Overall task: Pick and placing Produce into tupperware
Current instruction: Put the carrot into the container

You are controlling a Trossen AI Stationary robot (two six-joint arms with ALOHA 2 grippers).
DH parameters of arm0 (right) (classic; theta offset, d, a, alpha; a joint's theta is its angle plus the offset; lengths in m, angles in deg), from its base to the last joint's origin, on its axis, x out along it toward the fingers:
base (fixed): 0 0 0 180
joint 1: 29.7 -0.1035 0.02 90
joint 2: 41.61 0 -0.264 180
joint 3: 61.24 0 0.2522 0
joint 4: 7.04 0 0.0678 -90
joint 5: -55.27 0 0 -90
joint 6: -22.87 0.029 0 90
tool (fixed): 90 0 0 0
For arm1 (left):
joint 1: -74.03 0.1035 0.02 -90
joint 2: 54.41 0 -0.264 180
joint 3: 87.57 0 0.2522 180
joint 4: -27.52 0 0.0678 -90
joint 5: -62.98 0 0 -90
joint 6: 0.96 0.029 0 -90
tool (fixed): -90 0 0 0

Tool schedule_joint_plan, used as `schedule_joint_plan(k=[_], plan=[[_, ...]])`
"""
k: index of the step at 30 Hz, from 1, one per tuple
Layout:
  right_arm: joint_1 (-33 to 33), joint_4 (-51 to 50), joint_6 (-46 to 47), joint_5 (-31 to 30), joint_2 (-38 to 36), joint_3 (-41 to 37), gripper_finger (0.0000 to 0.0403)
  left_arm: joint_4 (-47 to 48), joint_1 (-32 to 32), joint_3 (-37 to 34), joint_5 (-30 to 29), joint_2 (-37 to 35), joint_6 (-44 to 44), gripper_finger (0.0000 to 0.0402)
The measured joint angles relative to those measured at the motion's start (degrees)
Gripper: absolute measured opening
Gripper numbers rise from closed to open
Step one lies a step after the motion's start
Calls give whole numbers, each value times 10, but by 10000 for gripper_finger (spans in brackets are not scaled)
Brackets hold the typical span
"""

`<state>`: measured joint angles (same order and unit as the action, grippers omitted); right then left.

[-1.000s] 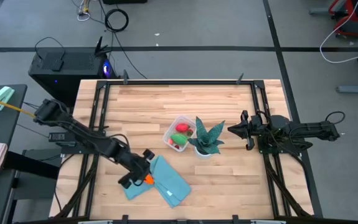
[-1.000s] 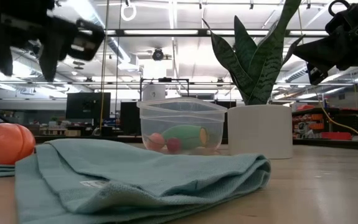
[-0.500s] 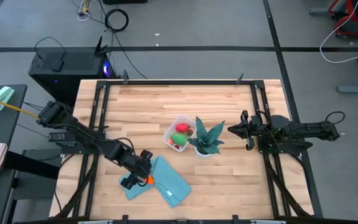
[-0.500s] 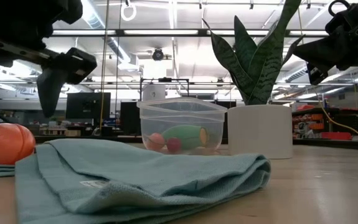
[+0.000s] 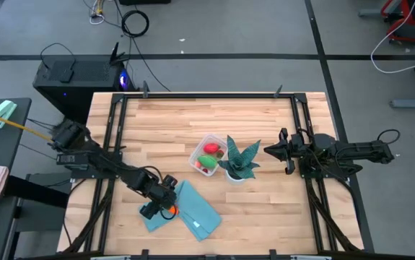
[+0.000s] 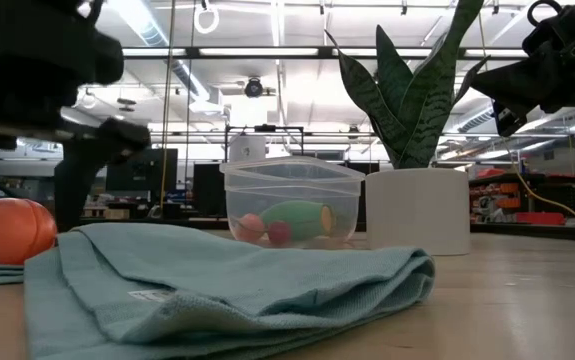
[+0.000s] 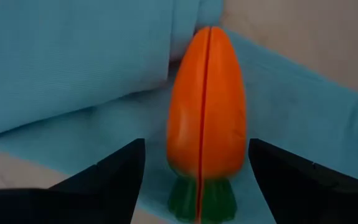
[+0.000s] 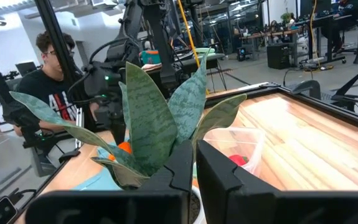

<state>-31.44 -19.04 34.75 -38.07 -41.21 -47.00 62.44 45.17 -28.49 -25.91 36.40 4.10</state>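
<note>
Left wrist: carrot (image 7: 207,106) (on cloth (image 7: 73,68))

The tabletop (image 5: 193,123) is pale wood in glued strips with a smooth satin finish. The teal cloth (image 7: 60,68) shows a fine ribbed weave, matt and soft. The orange carrot (image 7: 207,112) is smooth, slightly glossy plastic with a moulded seam. The tupperware (image 6: 292,200) is thin clear plastic, and the plant pot (image 6: 417,210) matt white

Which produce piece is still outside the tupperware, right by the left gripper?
The orange carrot, lying on the teal cloth between the open fingers of the left gripper. The red and green pieces already sit in the tupperware.
</note>
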Motion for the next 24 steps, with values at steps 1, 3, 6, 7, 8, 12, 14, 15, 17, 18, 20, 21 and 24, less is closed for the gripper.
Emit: schedule_joint_plan(k=[1, 3, 6, 7, 8, 12, 14, 15, 17, 18, 20, 21, 24], plan=[[0, -1, 0, 0, 0, 0, 25, -1, 0, 0, 0, 6, 2, 294], [0, 1, 0, 0, 1, 0, 25, -3, 0, 0, 0, 13, 4, 293], [0, 0, 0, 0, 2, 0, 25, -4, 0, 0, 0, 19, 4, 293], [0, 0, 0, 0, 2, 0, 25, -4, 0, 0, 0, 18, 4, 293], [0, -1, 0, 0, 2, 0, 25, -4, 0, 0, 0, 18, 4, 293], [0, 0, 0, 0, 2, 0, 25, -4, 0, 0, 0, 18, 1, 293], [0, 0, 0, 0, 2, 0, 25, -4, 0, 0, 0, 18, 1, 293], [0, 0, 0, 0, 2, 0, 25, -4, 0, 0, 0, 18, 1, 293], [0, 0, 0, 0, 2, 0, 25, -5, 0, 0, 0, 18, -11, 293], [0, 0, 0, 0, 2, 0, 25, -6, 1, 0, 0, 18, -18, 293], [0, 0, 0, 0, 2, 0, 25, -6, 2, 0, 1, 18, -32, 293], [0, 0, 0, 0, 2, 0, 25, -6, 2, 0, 1, 18, -34, 292], [0, 0, 0, 0, 2, 0, 25, -6, 2, 0, 0, 18, -41, 284]])
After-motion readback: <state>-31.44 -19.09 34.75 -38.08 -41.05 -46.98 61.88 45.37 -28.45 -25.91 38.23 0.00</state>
